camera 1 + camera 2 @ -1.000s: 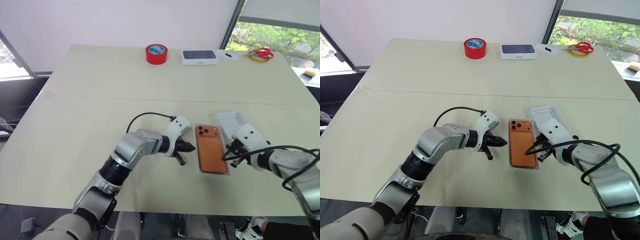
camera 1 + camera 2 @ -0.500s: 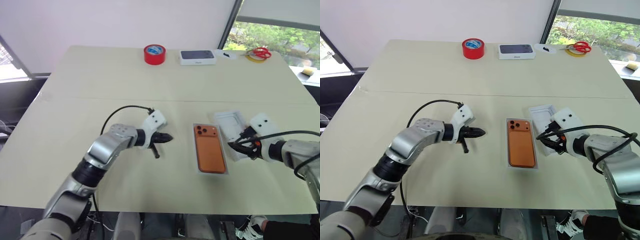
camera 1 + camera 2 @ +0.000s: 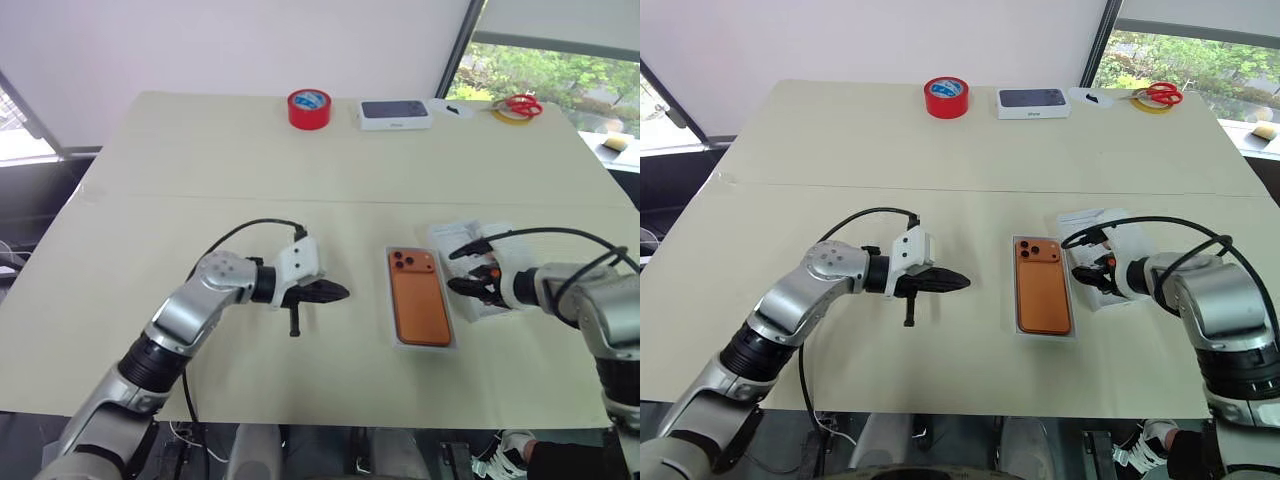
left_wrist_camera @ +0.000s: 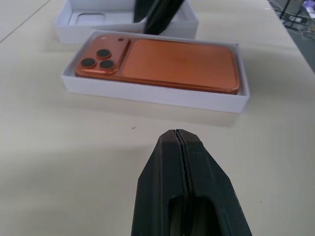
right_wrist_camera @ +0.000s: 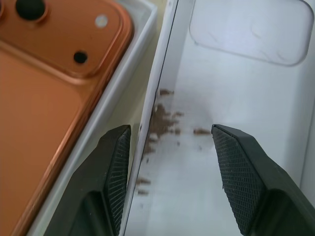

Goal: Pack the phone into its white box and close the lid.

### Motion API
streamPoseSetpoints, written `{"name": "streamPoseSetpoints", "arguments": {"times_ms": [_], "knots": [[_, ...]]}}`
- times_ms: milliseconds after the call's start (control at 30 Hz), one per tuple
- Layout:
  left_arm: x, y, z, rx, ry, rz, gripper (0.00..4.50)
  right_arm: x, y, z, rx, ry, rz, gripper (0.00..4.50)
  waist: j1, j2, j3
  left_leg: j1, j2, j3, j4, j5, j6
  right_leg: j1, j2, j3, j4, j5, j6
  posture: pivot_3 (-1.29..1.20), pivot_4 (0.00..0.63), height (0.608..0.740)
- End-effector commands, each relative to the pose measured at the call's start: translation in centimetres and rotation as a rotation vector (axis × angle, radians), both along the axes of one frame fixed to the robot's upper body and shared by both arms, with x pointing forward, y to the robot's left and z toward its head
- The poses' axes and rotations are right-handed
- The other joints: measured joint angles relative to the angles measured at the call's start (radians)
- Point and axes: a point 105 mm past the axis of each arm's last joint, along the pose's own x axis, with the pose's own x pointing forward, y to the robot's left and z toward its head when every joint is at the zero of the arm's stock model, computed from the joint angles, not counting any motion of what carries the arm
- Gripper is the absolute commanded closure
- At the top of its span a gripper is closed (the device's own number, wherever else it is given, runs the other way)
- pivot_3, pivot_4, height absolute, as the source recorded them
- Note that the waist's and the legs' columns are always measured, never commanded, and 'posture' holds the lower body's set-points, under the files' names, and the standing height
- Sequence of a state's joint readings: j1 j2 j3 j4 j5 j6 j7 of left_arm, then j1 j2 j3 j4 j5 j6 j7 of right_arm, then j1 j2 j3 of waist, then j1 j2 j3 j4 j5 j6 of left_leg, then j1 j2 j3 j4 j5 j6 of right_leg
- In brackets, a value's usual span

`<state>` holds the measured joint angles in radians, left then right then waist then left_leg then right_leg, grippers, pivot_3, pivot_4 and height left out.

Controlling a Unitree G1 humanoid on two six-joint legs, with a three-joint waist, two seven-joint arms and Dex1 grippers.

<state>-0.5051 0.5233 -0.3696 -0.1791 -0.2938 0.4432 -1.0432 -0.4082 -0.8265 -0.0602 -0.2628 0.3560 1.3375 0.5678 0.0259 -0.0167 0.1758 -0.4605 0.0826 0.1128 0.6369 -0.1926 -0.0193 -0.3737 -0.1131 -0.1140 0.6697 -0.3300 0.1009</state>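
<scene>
The left claw (image 3: 338, 292) hangs just over the table (image 3: 180, 170) with its two black fingers pressed flat together, gripping nothing, its tip pointing right toward the white box (image 3: 423, 341), a clear gap between them. The right claw (image 5: 170, 167) stands partly spread, one finger (image 5: 115, 162) at the outer face of the lid's left wall and the other finger (image 5: 241, 172) inside the upturned lid (image 5: 236, 98); whether either pad presses the wall I cannot tell. The white box lies at the near middle of the table, and the phone (image 3: 418, 300) rests in it face down, its copper-orange back up and its camera lenses at the far left corner. The lid lies open side up just right of the box, its wall next to the box's, with brown specks on its inner floor and an oval hollow at its far end. At the far edge of the table, from left to right, sit a red tape roll (image 3: 312, 108), a white box with a dark phone picture (image 3: 396, 114), and red-handled scissors (image 3: 520, 105) on a yellow ring.
</scene>
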Motion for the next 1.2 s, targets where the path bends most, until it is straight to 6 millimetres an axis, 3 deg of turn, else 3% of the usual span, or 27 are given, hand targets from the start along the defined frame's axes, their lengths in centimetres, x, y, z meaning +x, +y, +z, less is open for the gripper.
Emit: {"name": "streamPoseSetpoints", "arguments": {"times_ms": [33, 200, 367, 467, 567, 667, 700, 800, 933, 1067, 1200], "knots": [[-0.4, -0.1, 0.7, -0.010, -0.058, -0.028, 4.50, 0.6, 0.3, 0.9, -0.003, -0.014, 0.007, 2.30, 0.000, 0.000, 0.000, 0.000, 0.000, 0.000, 0.000, 0.000, 0.000, 0.000, 0.000, 0.000, 0.000, 0.000, 0.000, 0.00, 0.150, 0.730], [0.0, 0.3, 0.6, -0.011, -0.070, -0.002, 4.50, 0.9, 0.7, 1.4, 0.038, -0.008, -0.012, 4.46, -0.002, 0.000, 0.000, 0.000, 0.000, 0.000, 0.000, 0.000, 0.000, 0.000, 0.000, 0.000, 0.000, 0.000, 0.000, 0.00, 0.150, 0.730], [0.4, 1.1, 0.7, -0.023, -0.075, 0.050, 4.50, 1.0, 0.2, 3.2, 0.139, -0.050, -0.096, 4.46, -0.013, 0.000, 0.000, 0.000, 0.000, 0.000, 0.000, 0.000, 0.000, 0.000, 0.000, 0.000, 0.001, 0.000, 0.000, 0.00, 0.150, 0.730], [1.1, 2.5, 0.8, -0.046, -0.066, 0.128, 4.50, 1.2, 0.3, 6.3, 0.296, -0.137, -0.140, 4.46, -0.017, 0.001, 0.000, 0.000, 0.000, 0.000, 0.000, 0.000, 0.000, -0.001, 0.000, 0.001, 0.002, 0.000, 0.000, 0.00, 0.150, 0.730], [2.2, 4.0, 0.6, -0.058, -0.047, 0.221, 4.50, 1.0, 2.2, 9.1, 0.516, -0.222, -0.040, 4.46, -0.017, 0.003, 0.000, 0.000, 0.001, 0.000, 0.000, 0.000, 0.000, -0.002, 0.000, 0.001, 0.003, 0.000, 0.000, 0.00, 0.150, 0.730], [3.3, 4.8, 0.7, -0.079, -0.039, 0.278, 4.50, 0.7, 5.8, 10.5, 0.721, -0.242, 0.097, 4.46, -0.017, 0.003, -0.001, 0.001, 0.001, 0.000, 0.000, 0.000, 0.000, -0.001, 0.000, 0.001, 0.003, 0.000, 0.000, 0.00, 0.150, 0.730], [3.5, 4.9, 0.8, -0.085, -0.037, 0.287, 4.50, 0.6, 6.5, 10.6, 0.757, -0.237, 0.117, 4.46, -0.017, 0.003, -0.001, 0.000, 0.001, 0.000, 0.000, 0.000, 0.000, -0.001, 0.000, 0.001, 0.003, 0.000, 0.000, 0.00, 0.150, 0.730], [4.5, 4.9, 1.2, -0.114, -0.038, 0.317, 4.50, -0.6, 11.2, 10.5, 0.922, -0.202, 0.210, 4.46, -0.015, 0.003, -0.001, 0.000, 0.001, 0.000, -0.001, 0.000, 0.000, -0.001, 0.000, 0.001, 0.003, 0.000, 0.000, 0.00, 0.150, 0.730], [4.9, 4.5, 1.7, -0.133, -0.053, 0.314, 4.50, -2.5, 15.3, 8.9, 1.128, -0.036, 0.081, 4.46, -0.015, 0.003, -0.001, -0.001, 0.000, 0.001, 0.001, 0.000, 0.001, 0.000, -0.002, 0.000, 0.003, 0.000, 0.001, 0.00, 0.150, 0.730], [5.1, 4.1, 1.8, -0.144, -0.060, 0.315, 4.50, -3.9, 17.1, 7.0, 1.164, 0.031, -0.031, 4.46, -0.020, 0.003, -0.001, -0.001, 0.000, 0.001, 0.004, -0.001, 0.003, -0.001, -0.001, 0.001, 0.005, 0.000, 0.001, 0.00, 0.150, 0.730], [4.8, 3.3, 1.9, -0.158, -0.055, 0.300, 4.50, -5.1, 17.4, 5.2, 1.163, 0.091, -0.119, 4.46, -0.020, 0.003, -0.001, -0.001, 0.000, -0.002, 0.004, -0.002, 0.003, -0.001, -0.001, 0.001, 0.005, 0.000, 0.001, 0.00, 0.150, 0.730]]}}
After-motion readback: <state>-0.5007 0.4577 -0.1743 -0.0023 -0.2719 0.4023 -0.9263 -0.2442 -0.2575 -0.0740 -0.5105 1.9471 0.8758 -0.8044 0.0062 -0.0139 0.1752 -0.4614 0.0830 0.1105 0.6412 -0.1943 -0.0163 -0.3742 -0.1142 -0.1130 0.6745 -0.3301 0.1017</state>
